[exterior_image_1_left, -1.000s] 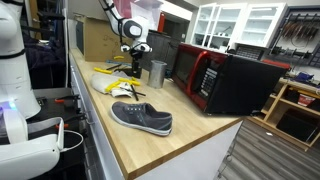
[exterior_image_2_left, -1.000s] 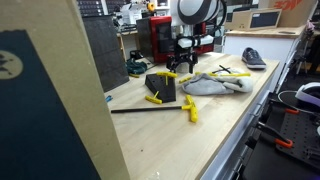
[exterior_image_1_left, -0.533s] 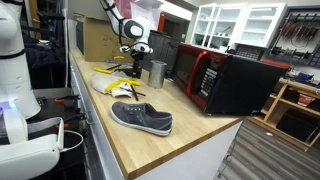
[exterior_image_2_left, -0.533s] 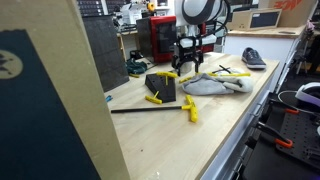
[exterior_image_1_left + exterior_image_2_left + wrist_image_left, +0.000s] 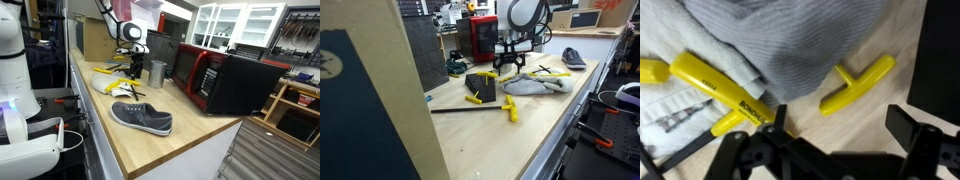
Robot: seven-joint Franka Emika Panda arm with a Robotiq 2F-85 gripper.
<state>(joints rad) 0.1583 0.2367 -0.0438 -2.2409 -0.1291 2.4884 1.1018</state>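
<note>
since the gripper (image 5: pixel 830 145) hangs low over the wood countertop (image 5: pixel 895 35) w/ nothing between its fingers, my read is that any move down wants to go slow & straight, wrist square to whichever handle it centres on, so 1 finger lands each side and neither snags the fabric. nearest below it in the wrist view: a short yellow t-handle tool (image 5: pixel 855 85) lying flat on bare wood, just beside the edge of a grey cloth (image 5: pixel 790 40); a 2nd, longer yellow handle (image 5: pixel 715 85) w/ black lettering lies on top of a white cloth, so it looks harder to get at cleanly. jaws are spread wide, approx full travel, touching nothing i can see. a black box (image 5: pixel 482 87) sits close on 1 side, so keep the fingers clear of it. in both exterior views the arm stands over the cloth pile, well apart from the shoe (image 5: pixel 142 118) and the red microwave (image 5: pixel 215 80).
</note>
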